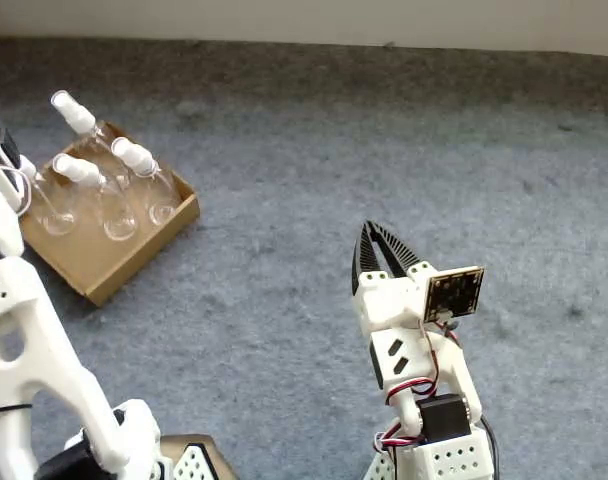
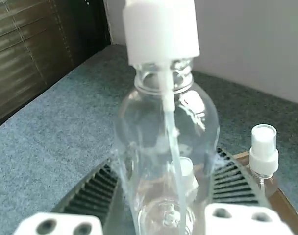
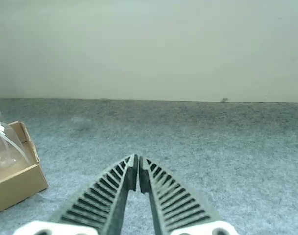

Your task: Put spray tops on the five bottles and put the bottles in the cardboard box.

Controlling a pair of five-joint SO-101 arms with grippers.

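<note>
Grey tabletop (image 1: 384,150) from above: the cardboard box (image 1: 114,272) holds four capped bottles (image 1: 112,205). Left wrist: the left end effector (image 2: 164,161) clamps a spray-topped bottle (image 2: 163,122) near the box. Right wrist: the right end effector (image 3: 138,166) has its tips pressed together.

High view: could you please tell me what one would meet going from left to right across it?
The left arm at the edge → cardboard box → right gripper → wrist camera on that arm.

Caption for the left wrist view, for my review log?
Left gripper clamps a clear bottle, white spray top on; beyond it, another capped bottle sits in the cardboard box.
</note>
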